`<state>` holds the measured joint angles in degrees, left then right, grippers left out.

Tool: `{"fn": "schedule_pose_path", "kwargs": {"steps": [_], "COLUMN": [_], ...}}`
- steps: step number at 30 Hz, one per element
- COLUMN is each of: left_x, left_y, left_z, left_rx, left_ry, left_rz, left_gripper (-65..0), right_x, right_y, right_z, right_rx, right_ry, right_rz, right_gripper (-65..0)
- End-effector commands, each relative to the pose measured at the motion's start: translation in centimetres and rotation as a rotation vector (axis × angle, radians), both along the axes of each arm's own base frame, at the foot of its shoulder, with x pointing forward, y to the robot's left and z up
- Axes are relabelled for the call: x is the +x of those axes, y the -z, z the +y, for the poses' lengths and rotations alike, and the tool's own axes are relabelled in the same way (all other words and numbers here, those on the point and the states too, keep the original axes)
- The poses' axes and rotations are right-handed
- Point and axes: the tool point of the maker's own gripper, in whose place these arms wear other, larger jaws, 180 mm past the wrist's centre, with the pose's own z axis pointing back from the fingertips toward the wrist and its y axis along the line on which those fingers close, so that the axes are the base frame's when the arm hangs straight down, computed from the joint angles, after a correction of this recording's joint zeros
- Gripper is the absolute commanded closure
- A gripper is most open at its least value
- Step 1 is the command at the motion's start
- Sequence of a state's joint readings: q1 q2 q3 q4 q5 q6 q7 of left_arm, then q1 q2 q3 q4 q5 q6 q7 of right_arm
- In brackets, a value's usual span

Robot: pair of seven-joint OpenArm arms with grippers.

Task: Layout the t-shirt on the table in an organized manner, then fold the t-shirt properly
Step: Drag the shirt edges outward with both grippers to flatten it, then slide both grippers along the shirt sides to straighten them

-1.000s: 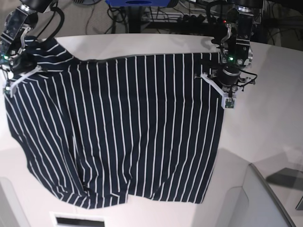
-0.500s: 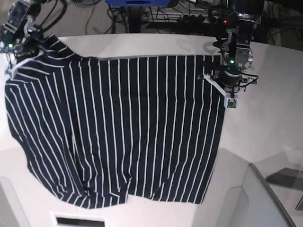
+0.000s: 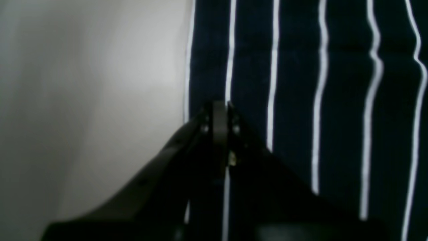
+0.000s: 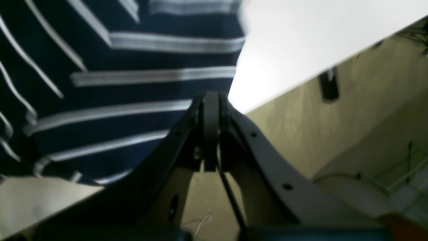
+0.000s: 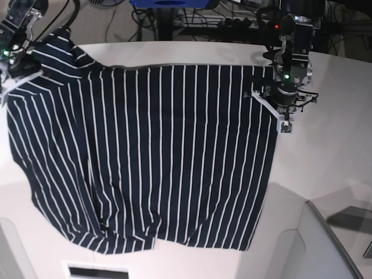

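Observation:
The dark navy t-shirt with thin white stripes lies spread over most of the white table. In the base view my left gripper is shut on the shirt's right edge near the far corner. The left wrist view shows its closed jaws pinching the hem where t-shirt meets table. My right gripper is shut on the shirt's far left corner, at the table's edge. In the right wrist view, its jaws grip the t-shirt beside the table's edge.
Cables and a blue object sit behind the table's far edge. A grey-white raised panel stands at the front right and a slotted vent at the front. Floor shows past the table's edge in the right wrist view.
My right gripper has pulled the shirt's left corner up and toward the far left, stretching the top edge straighter. My left gripper has shifted slightly to the right, holding the right edge.

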<state>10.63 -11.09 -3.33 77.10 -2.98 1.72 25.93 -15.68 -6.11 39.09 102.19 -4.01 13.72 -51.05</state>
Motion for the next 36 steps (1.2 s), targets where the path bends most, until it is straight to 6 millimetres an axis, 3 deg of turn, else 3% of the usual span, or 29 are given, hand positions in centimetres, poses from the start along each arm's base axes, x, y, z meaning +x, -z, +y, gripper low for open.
{"fn": "schedule_pose_path", "kwargs": {"steps": [1, 7, 10, 13, 18, 23, 27, 31, 36], "left_x": [1.0, 0.4, 0.2, -1.0, -3.3, -3.8, -1.8, 2.5, 9.2], "left_y": [-1.5, -3.0, -2.5, -0.7, 0.3, -1.5, -4.1, -6.2, -6.9], "left_z": [0.8, -0.8, -1.3, -0.6, 1.2, 4.1, 5.6, 5.7, 4.0], "left_rx": [0.025, 0.009, -0.006, 0.004, 0.042, 0.082, 0.103, 0.096, 0.063], "left_ry": [0.004, 0.034, 0.025, 0.011, 0.009, -0.042, -0.079, -0.089, -0.057], "left_rz": [-0.052, -0.092, -0.085, -0.029, 0.026, -0.007, -0.085, -0.173, -0.22], "left_gripper": [0.0, 0.0, 0.0, 0.0, 0.0, 0.0, 0.0, 0.0, 0.0], "right_x": [1.4, 6.3, 9.1, 11.8, 14.4, 15.4, 17.2, 21.1, 26.7], "right_y": [-1.3, -1.8, -0.9, 0.6, 1.7, 1.5, 1.2, 0.3, -0.7], "right_z": [-1.1, -1.5, -1.9, -2.6, -2.9, -2.0, 0.1, 2.3, 1.9], "right_rx": [-0.038, -0.02, 0.02, 0.073, 0.11, 0.107, 0.082, 0.053, 0.092], "right_ry": [-0.009, -0.149, -0.189, -0.185, -0.187, -0.225, -0.335, -0.457, -0.435], "right_rz": [-0.041, -0.078, -0.076, -0.086, -0.141, -0.146, -0.154, -0.238, -0.331], "right_gripper": [0.0, 0.0, 0.0, 0.0, 0.0, 0.0, 0.0, 0.0, 0.0]}}
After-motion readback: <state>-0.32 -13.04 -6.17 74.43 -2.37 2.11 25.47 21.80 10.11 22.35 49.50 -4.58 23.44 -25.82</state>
